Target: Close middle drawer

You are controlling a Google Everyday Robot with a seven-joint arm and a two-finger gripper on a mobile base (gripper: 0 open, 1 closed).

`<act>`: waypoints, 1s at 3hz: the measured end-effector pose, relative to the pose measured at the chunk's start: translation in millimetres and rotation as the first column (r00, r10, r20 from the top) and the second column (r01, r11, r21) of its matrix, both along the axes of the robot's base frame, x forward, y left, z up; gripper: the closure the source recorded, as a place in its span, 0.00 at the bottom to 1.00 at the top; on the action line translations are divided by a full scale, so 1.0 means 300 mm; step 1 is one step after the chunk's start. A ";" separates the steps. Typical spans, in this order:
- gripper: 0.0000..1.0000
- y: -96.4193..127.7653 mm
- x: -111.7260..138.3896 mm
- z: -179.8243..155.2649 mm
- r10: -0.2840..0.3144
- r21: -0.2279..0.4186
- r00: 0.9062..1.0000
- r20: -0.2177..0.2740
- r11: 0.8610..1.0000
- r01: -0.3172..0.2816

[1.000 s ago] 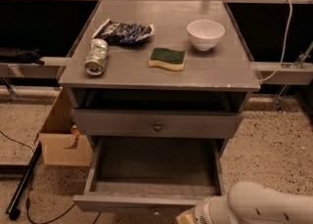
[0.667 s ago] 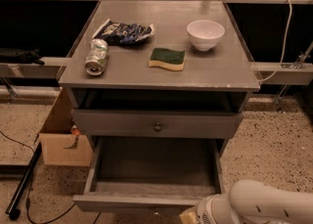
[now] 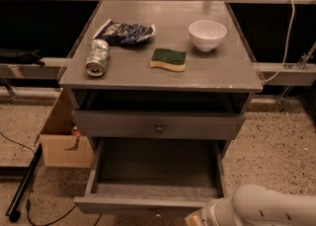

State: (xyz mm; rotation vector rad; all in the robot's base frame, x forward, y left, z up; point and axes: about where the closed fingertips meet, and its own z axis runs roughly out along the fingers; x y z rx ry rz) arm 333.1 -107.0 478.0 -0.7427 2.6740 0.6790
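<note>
The middle drawer (image 3: 155,170) stands wide open, jutting well forward from the grey cabinet, and its bare grey inside shows. Its flat front runs along the near edge, low in the camera view. Just above the middle drawer sits the upper drawer front (image 3: 123,124) with its dark round knob (image 3: 159,128), flush with the cabinet. The hand (image 3: 199,217) is at the right end of the middle drawer's front, close against it, on a white arm (image 3: 266,206) that comes in from the right. Whether the hand is released or clenched I cannot tell.

On the worktop (image 3: 163,79) above the middle drawer lie a crushed can (image 3: 97,57), a dark snack bag (image 3: 123,32), a green-and-yellow sponge (image 3: 169,59) and a white bowl (image 3: 207,34). Left of the middle drawer, a cardboard box (image 3: 64,143) stands on the speckled floor.
</note>
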 end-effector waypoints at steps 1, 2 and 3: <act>1.00 0.016 0.015 -0.063 0.009 -0.020 1.000 -0.027 1.000 -0.010; 1.00 0.032 0.068 -0.127 0.026 -0.045 0.998 -0.049 0.999 -0.028; 1.00 0.028 0.092 -0.191 0.035 -0.073 0.998 -0.061 0.997 -0.039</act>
